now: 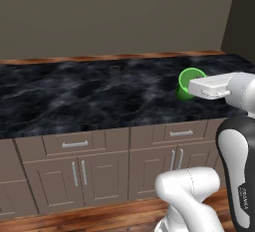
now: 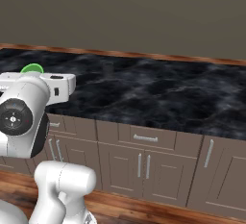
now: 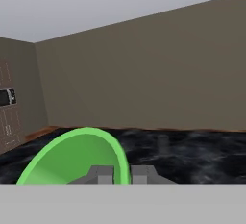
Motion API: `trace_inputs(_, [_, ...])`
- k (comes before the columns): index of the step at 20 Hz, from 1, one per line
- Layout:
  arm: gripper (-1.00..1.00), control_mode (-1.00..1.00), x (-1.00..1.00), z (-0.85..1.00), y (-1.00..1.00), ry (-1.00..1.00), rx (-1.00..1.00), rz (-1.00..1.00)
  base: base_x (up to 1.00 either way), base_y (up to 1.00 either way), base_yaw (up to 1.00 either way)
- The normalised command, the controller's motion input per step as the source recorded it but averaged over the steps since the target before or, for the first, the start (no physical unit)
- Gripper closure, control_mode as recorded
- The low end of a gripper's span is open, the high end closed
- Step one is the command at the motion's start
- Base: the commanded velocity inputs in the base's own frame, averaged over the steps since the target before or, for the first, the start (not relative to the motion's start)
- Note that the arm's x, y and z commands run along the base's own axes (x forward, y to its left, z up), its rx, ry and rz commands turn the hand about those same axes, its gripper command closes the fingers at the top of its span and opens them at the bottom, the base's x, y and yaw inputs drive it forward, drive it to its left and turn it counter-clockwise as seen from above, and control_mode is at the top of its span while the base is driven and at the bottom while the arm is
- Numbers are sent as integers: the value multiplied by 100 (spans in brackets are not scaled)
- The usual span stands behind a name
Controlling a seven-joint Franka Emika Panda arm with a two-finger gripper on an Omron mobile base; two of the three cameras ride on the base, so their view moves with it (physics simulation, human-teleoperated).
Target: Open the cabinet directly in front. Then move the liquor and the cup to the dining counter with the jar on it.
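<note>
In the left base view, the dining counter (image 1: 89, 96) spreads across the middle as a broad black marble slab with white veins, a brown wooden strip along its far edge against the taupe wall. The cup (image 1: 188, 80), bright green and round, is over the slab at about 3 o'clock from the picture's centre. The white hand reaches in from the right edge, and the gripper (image 1: 191, 86) meets the cup at the near side of its rim, hiding part of it. Below the slab runs a row of low cabinets (image 1: 94, 171) with drawer fronts and silver handles, above a wooden floor (image 1: 74, 220).

In the right base view, the same slab fills the middle band. The arm's large white joint sits at 9 o'clock, and a sliver of the green cup (image 2: 32, 68) peeks out just above the hand, at about 10 o'clock. The fingers themselves are hidden behind the hand here.

In the hand view, the cup's green rim (image 3: 77, 155) arcs up from the bottom left, at about 7 o'clock, with its open mouth facing the camera. The two grey finger tips (image 3: 100, 174) stand close together at 6 o'clock, one on each side of the cup's wall, so the jaws are narrow and pinch the rim. Beyond lies the black counter top and the plain wall.
</note>
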Motion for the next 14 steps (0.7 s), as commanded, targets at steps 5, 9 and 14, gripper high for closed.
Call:
trace_inputs(5, [100,100,0,0,0,0,0,0,0,0,0])
trace_inputs(9, [100,100,0,0,0,0,0,0,-2,6,0])
trace_inputs(14, [100,100,0,0,0,0,0,0,0,81,2])
